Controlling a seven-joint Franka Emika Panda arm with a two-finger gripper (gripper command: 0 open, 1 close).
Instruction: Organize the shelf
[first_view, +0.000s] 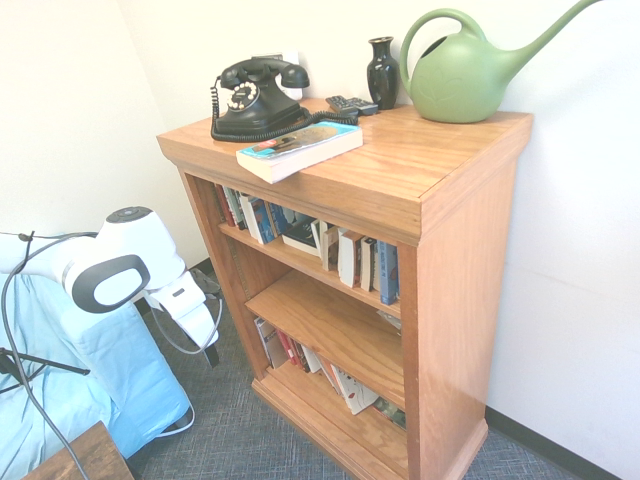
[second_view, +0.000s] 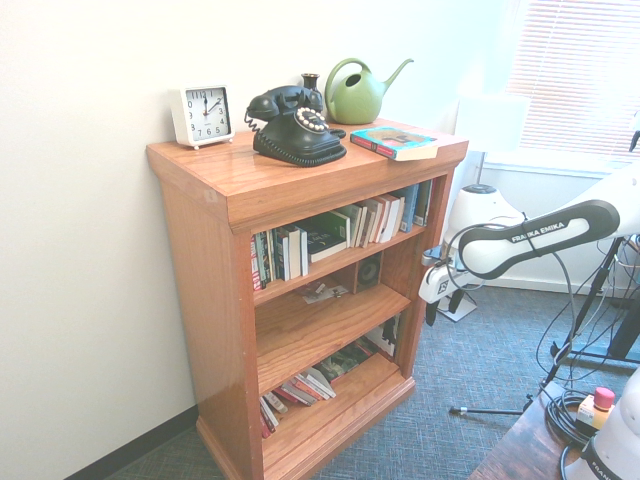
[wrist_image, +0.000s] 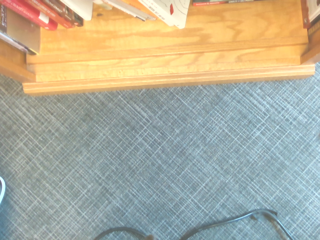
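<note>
The shelf (first_view: 400, 170) (second_view: 230, 180) is an orange-brown bookcase against the white wall. On its top lies a teal-covered book (first_view: 300, 150) (second_view: 395, 142) at the front edge, beside a black rotary phone (first_view: 258, 98) (second_view: 295, 125). Upright books (first_view: 320, 240) (second_view: 330, 235) fill the top tier. The middle tier holds only loose papers (second_view: 322, 293) and a small dark box (second_view: 368, 270). Books (first_view: 340, 380) (second_view: 310, 385) lean over in the bottom tier. My gripper (second_view: 444, 308) hangs low in front of the shelf, apart from it, open and holding nothing. The wrist view shows the shelf's base (wrist_image: 165, 60).
A green watering can (first_view: 460, 75) (second_view: 355, 92), a dark vase (first_view: 382, 72) and a white clock (second_view: 203, 114) stand at the back of the top. A blue-covered object (first_view: 120, 380) and a wooden table corner (first_view: 85, 455) are nearby. Grey carpet (wrist_image: 160, 160) lies in front.
</note>
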